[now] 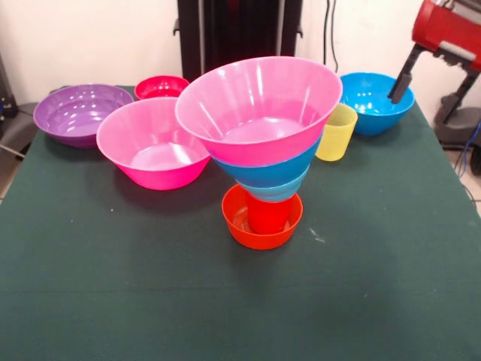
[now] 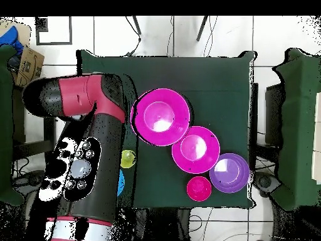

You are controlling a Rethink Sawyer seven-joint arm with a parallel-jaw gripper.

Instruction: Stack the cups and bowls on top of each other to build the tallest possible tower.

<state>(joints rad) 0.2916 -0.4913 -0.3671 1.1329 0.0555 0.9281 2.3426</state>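
The tower stands mid-table. A small orange bowl (image 1: 240, 226) at the bottom holds an upturned red cup (image 1: 268, 215). On the cup sit a small light-blue bowl (image 1: 284, 189), a large blue bowl (image 1: 263, 173) and, topmost, a large pink bowl (image 1: 259, 113) (image 2: 160, 117), which leans toward the camera. The yellow cup (image 1: 336, 132) (image 2: 128, 158) stands alone to the right of the tower. The red arm (image 1: 445, 28) (image 2: 88, 144) is drawn off at the right, and its black gripper (image 1: 401, 79) hangs by the rim of a second blue bowl (image 1: 372, 101). Nothing shows in its hold.
A second pink bowl (image 1: 152, 143) (image 2: 195, 149), a purple bowl (image 1: 77, 113) (image 2: 229, 172) and a small red bowl (image 1: 161, 86) (image 2: 199, 187) sit left of the tower on the green table (image 1: 113, 286). From overhead the arm covers most of the lone blue bowl (image 2: 121, 183).
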